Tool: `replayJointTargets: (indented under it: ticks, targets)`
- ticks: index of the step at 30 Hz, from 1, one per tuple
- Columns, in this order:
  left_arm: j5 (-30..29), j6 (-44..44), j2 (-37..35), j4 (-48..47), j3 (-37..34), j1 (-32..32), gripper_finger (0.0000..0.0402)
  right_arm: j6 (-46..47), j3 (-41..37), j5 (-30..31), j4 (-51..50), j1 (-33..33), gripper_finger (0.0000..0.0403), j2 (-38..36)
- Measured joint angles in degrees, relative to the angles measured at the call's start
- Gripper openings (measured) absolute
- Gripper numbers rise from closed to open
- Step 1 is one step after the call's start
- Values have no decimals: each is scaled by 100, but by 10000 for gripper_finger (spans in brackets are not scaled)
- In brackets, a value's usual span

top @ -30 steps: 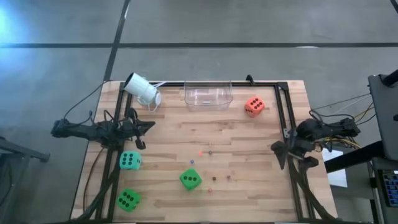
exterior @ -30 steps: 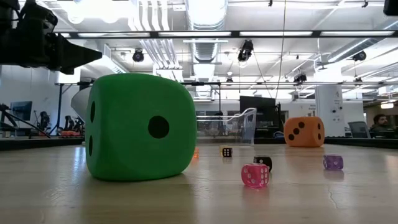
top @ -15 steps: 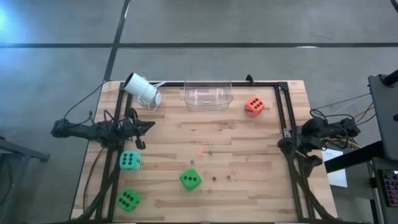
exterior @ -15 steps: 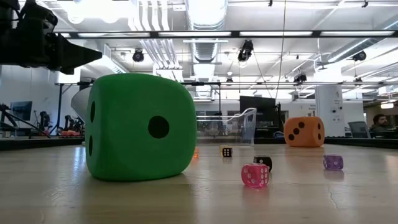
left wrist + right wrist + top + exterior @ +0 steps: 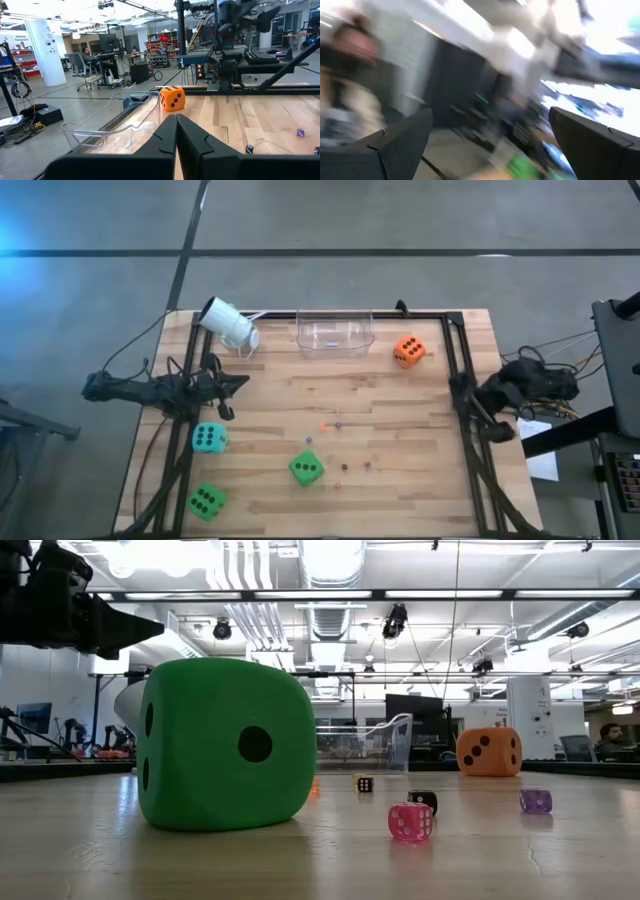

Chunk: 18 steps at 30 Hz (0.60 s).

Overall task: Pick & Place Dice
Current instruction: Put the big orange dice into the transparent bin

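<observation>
The counter [image 5: 400, 440] is a wooden slab with dark rails down both sides, and those rails look like the biggest hazard: the right arm sits at the right rail, swinging fast enough to blur its wrist view, and a low sweep inward could clip the frame.

The right gripper [image 5: 462, 388], jaws spread wide and empty, is at the counter's right edge. The left gripper [image 5: 238, 383], jaws pressed together on nothing, waits over the left side.

The clear bin [image 5: 335, 332] stands at the far edge, and the white cup [image 5: 228, 323] lies tipped at the far left corner; a careless reach there could push either off.

Of the big dice, the orange-red die [image 5: 408, 350] is just beside the bin, nearest the right arm. It is soft, so I think a grip off centre could squash it and roll it over the far edge. The teal die [image 5: 208, 438] and one green die [image 5: 206, 500] sit by the left rail, with little room for jaws beside them. The other green die [image 5: 306, 469] has open wood all round.

The tiny dice [image 5: 410, 821] are scattered mid-counter, easily knocked.
</observation>
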Motion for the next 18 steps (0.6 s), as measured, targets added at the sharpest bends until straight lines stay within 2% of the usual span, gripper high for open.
replayJointTargets:
  ticks: [4, 6, 12, 18]
  targets:
    - [0, 0, 1, 0, -2, 0, 10, -212, 526, 2245, -1184, 0, 400, 24]
    - [-1, 0, -1, 0, -1, 2, 10, -152, 667, 2891, -1356, 0, 400, 46]
    - [0, 0, 0, 0, -1, 1, 10, -321, 803, 3521, -1372, 0, 400, 192]
    - [0, 0, -1, -1, -1, 1, 10, -315, 839, 4883, -1378, 0, 400, 468]
